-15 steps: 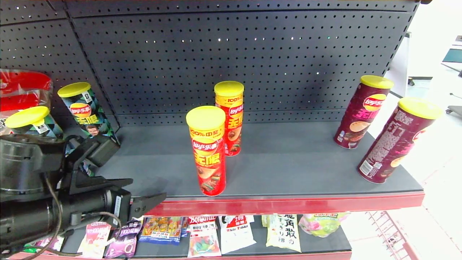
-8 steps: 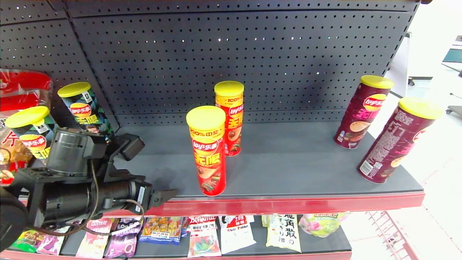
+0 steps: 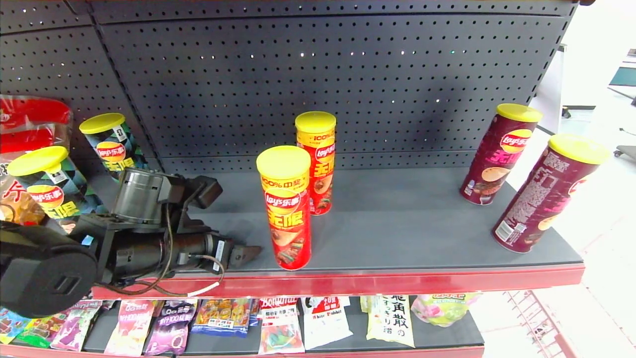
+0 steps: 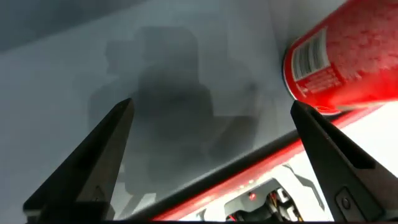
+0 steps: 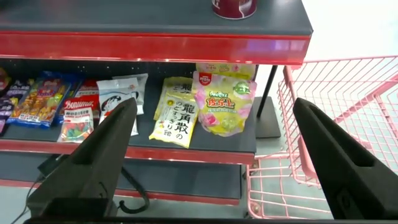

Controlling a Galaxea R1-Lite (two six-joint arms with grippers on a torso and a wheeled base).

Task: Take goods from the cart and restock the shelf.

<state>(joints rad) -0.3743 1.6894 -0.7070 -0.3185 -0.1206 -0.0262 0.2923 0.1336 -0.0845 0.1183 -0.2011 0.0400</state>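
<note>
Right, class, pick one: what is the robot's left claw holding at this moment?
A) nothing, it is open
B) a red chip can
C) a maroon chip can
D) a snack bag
A: in the left wrist view the left claw has its fingers spread with just bare grey shelf between them, and the front red can stands outside that gap, ungripped.

Dark pegboard wall (image 3: pixel 318 89), bright pale floor (image 3: pixel 608 238) beside.
</note>
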